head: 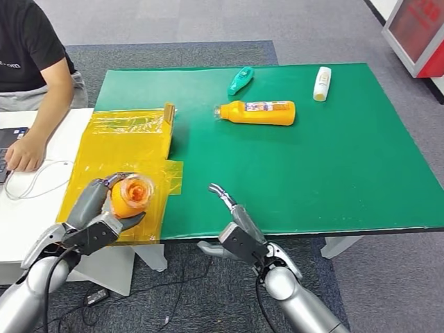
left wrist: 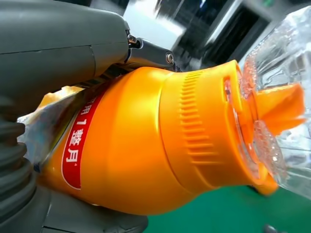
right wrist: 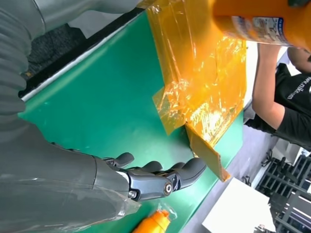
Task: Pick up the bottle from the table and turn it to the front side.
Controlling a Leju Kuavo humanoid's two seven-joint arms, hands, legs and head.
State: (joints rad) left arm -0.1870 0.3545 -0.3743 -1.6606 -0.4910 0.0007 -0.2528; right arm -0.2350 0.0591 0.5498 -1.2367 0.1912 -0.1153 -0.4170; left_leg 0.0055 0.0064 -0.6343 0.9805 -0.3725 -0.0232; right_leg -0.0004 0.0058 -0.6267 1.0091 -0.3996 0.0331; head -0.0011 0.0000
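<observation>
Left hand: the robot's left hand (head: 97, 218) grips an orange plastic bottle with a clear cap (head: 131, 198), fingers (head: 91, 201) clamped round its body, just above the yellow film-wrapped cardboard sheet (head: 123, 139) at the near left of the green worktop (head: 314, 159).
Bottle: lifted off the worktop, cap end pointing up toward the head camera; in the left wrist view its red label strip (left wrist: 78, 141) lies partly under the palm, so the front side is probably not yet facing out.
Why held so: a grip round the body leaves the cap free and lets the wrist roll the bottle toward its front.
Right hand: the right hand (head: 236, 232) hovers at the near worktop edge, holding nothing, fingers (right wrist: 161, 174) apart and stretched forward.
Elsewhere: a second orange bottle lying on its side (head: 259, 112), a teal bottle (head: 241, 80) and a white bottle (head: 322, 83) rest further back.
Bystander: a person in a black shirt (head: 31, 55) works a laptop (head: 7, 149) at the white side table (head: 31, 208).
</observation>
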